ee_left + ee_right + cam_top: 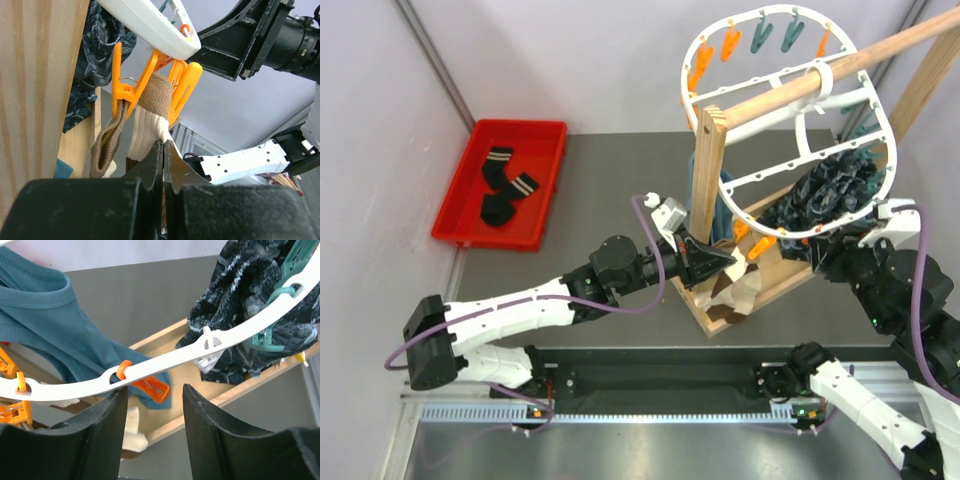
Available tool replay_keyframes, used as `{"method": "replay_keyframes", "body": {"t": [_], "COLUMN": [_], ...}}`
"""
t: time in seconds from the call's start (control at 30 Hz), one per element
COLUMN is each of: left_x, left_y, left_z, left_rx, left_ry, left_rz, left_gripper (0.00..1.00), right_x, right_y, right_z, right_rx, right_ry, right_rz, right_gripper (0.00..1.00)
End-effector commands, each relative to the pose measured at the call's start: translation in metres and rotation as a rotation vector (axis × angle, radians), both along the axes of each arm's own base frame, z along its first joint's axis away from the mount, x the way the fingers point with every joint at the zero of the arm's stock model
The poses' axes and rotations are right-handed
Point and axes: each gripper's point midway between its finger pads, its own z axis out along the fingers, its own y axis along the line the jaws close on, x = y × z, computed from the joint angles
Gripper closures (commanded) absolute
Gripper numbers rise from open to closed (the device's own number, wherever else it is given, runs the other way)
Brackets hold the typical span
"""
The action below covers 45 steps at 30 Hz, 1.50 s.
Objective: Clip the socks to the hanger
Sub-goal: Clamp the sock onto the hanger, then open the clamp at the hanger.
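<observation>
The white oval hanger (790, 120) hangs on a wooden pole, with orange and teal pegs around its rim. My left gripper (718, 262) is shut on a banded brown and cream sock (150, 115). It holds the sock's brown end up between two orange pegs (182, 87) under the hanger rim (150, 27). I cannot tell whether a peg grips it. A second brown sock (106, 142) hangs from the left peg. My right gripper (152, 395) is open just below the rim (165, 362), with an orange peg (151, 386) between its fingers. Two black socks (505, 185) lie in the red tray.
The red tray (545, 185) sits at the far left of the table. The wooden rack's post (708, 170) and base (760, 285) stand right beside my left gripper. A teal garment (60, 325) and a dark patterned garment (245, 295) hang from the hanger.
</observation>
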Motion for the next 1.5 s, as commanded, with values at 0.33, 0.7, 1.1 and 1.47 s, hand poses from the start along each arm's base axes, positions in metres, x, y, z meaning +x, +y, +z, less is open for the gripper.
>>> {"method": "replay_keyframes", "body": {"t": [0.33, 0.7, 1.1, 1.47], "left_x": [-0.008, -0.002, -0.091, -0.052], "left_y": [0.011, 0.016, -0.055, -0.130], "left_z": [0.038, 0.042, 0.071, 0.025], "left_rx": [-0.072, -0.047, -0.071, 0.039], "left_ry": [-0.053, -0.017, -0.217, -0.504], "left_rz": [-0.013, 0.033, -0.279, 0.267], "left_gripper": [1.00, 0.44, 0.54, 0.34], "right_x": [0.006, -0.005, -0.010, -0.031], "right_y": [0.019, 0.026, 0.023, -0.021], "right_z": [0.032, 0.035, 0.044, 0.078], "right_rx": [0.020, 0.029, 0.036, 0.027], "right_ry": [-0.132, -0.064, -0.024, 0.009], "right_rz": [0.103, 0.160, 0.150, -0.029], "right_gripper": [0.89, 1.00, 1.00, 0.78]}}
